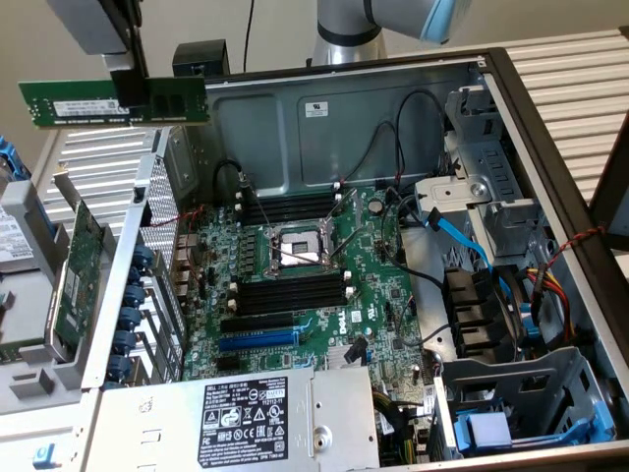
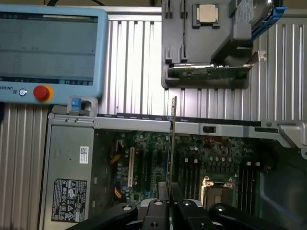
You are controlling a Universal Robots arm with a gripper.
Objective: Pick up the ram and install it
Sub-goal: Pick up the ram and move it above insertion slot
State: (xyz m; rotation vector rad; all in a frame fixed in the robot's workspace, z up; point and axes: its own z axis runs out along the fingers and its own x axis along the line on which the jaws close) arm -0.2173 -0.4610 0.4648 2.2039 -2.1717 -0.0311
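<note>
One ram (image 1: 79, 104): a green stick with black chips and a white label, held level in the air, above and outside the open computer case (image 1: 324, 138) at its far corner on the exterior view's left, well apart from the board below. One claw (image 1: 129, 93): black fingers closed on the ram near its middle, gripping it from above. In the wrist view the claw (image 2: 170, 211) pinches the ram (image 2: 173, 139), seen edge-on as a thin strip running out from between the fingertips. One motherboard (image 1: 383, 285): green, lying flat on the case floor. One processor socket (image 1: 300, 251): at mid-board, with a metal frame. Two banks of memory slots (image 1: 290, 208): black with white clips, one on each side of the socket. One power supply (image 1: 246, 413): a grey box with a black label, at the near edge of the case. One blue cable (image 1: 460, 241): in the drive bay area on the exterior view's right. One expansion card (image 1: 77, 270): green, standing on edge in a grey tray (image 1: 20, 295) outside the case on the exterior view's left. One worktop (image 1: 570, 88): ribbed metal, carrying the case. One teach pendant (image 2: 48, 48): a blue-framed screen with a red button (image 2: 42, 92), lying on the worktop in the wrist view.
</note>
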